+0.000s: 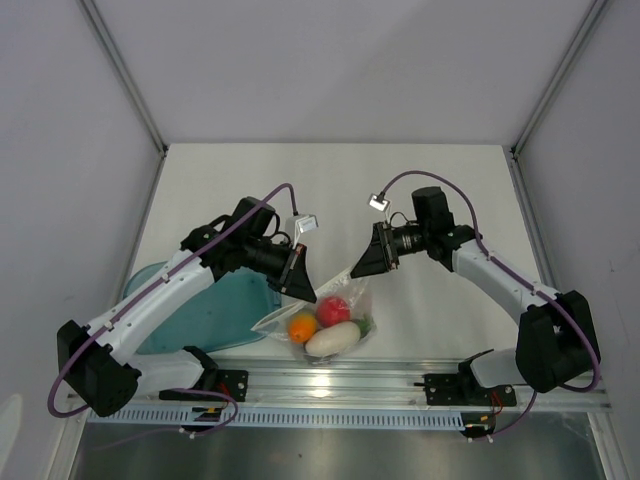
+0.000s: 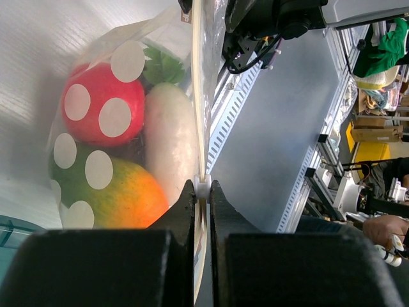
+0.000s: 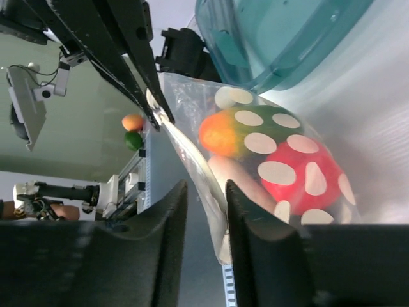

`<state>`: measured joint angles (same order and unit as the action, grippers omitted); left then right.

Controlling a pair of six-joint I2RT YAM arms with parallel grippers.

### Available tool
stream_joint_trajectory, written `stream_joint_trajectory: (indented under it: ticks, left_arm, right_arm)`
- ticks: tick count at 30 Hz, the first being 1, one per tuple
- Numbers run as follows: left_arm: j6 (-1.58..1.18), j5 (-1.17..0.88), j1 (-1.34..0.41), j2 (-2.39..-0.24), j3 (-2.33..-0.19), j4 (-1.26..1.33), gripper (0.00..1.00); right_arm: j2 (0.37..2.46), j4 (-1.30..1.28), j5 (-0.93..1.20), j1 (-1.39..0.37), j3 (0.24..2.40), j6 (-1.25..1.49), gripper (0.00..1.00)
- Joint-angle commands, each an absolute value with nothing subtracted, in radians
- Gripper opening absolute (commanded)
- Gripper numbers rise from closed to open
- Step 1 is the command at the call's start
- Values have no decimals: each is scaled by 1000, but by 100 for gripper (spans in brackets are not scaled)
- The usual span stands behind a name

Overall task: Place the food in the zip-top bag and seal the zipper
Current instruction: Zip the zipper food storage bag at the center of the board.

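Note:
The clear zip-top bag (image 1: 322, 325), printed with white dots, hangs between my two grippers near the table's front edge. Inside it are the food pieces: a red fruit (image 1: 333, 309), an orange-green fruit (image 1: 303, 326), a white oblong piece (image 1: 333, 340) and a green bit (image 1: 365, 323). My left gripper (image 2: 202, 190) is shut on the zipper (image 2: 199, 96) at a small white slider. My right gripper (image 3: 206, 198) is open, and the bag's mouth strip (image 3: 192, 160) passes between its fingers, against the right one. The red fruit (image 3: 300, 176) and the orange fruit (image 3: 223, 131) show through the bag.
A teal translucent tray (image 1: 215, 310) lies on the table left of the bag, under the left arm, and shows in the right wrist view (image 3: 275, 32). An aluminium rail (image 1: 340, 385) with both arm bases runs along the table's front edge just below the bag.

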<state>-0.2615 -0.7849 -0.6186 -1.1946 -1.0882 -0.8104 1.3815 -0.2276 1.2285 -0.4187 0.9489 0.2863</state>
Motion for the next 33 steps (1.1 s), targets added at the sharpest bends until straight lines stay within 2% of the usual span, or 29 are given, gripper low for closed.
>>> stream_joint_trajectory:
  ticks: [1,11,22,33]
  left_arm:
    - [-262,-822,-611,-1181,-1109,-782,1]
    - [-281,-816,-612,-1181,-1106,-772,1]
    - [-290,-778,-612,-1177,-1101,-798,1]
    - [-344,-712,-611,-1108,-1034,-790,0]
  right_arm:
    - [1374,-163,1270,-433,982,311,31]
    - [1385,-158,1252,-443,979,337,0]
    - [1286,-261,930,-407,943,342,0]
    - [1206,-365,821,-304,936,307,0]
